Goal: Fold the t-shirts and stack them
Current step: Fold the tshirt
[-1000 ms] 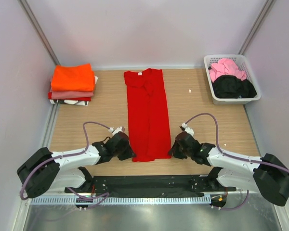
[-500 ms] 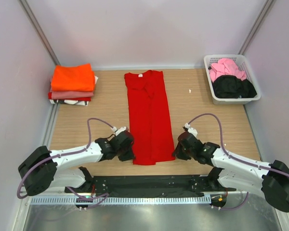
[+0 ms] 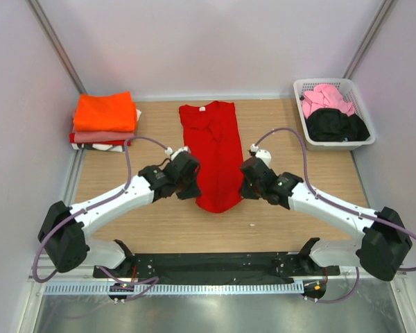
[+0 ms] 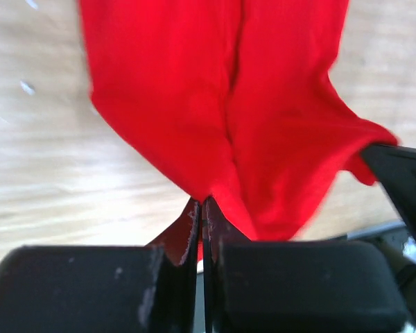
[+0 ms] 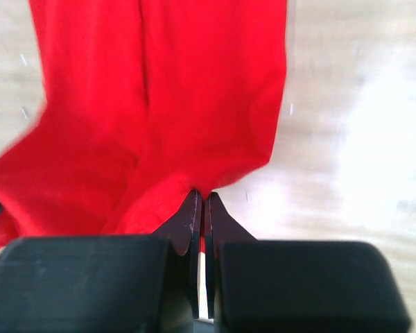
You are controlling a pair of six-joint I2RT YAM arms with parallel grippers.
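Hem of red t-shirt (image 3: 211,142) now farther up-table.

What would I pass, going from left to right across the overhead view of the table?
Stack of folded t-shirts, orange on top → left gripper → red t-shirt, pinched at its near corners by both grippers → right gripper → white slatted basket.
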